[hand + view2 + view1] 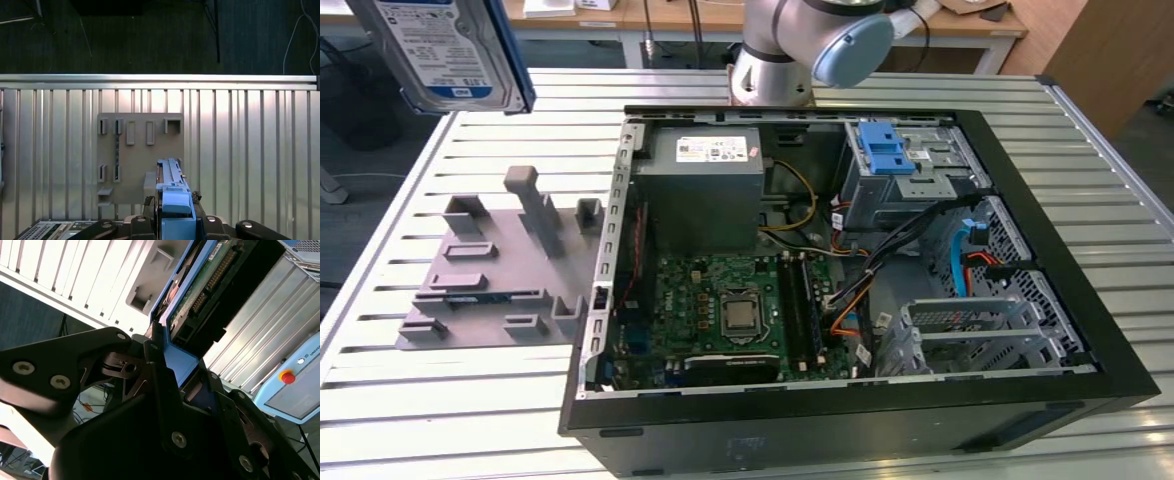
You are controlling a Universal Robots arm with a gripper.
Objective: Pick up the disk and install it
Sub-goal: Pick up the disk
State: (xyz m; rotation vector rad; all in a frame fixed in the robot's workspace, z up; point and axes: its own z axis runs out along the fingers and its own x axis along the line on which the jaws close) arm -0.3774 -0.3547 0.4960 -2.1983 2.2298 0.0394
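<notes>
The gripper (pixel 181 369) clamps the disk (pixel 202 287) by its blue end, green circuit board showing; behind lie the ribbed metal table (pixel 70 270) and a grey fixture plate (pixel 142 297) on it

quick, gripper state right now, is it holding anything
gripper: closed, holding the disk by its blue-railed end, up in the air.

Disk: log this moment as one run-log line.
end effector: shut on disk | disk: held aloft above fixture plate, apart from it | computer case: open, disk not yet installed
</notes>
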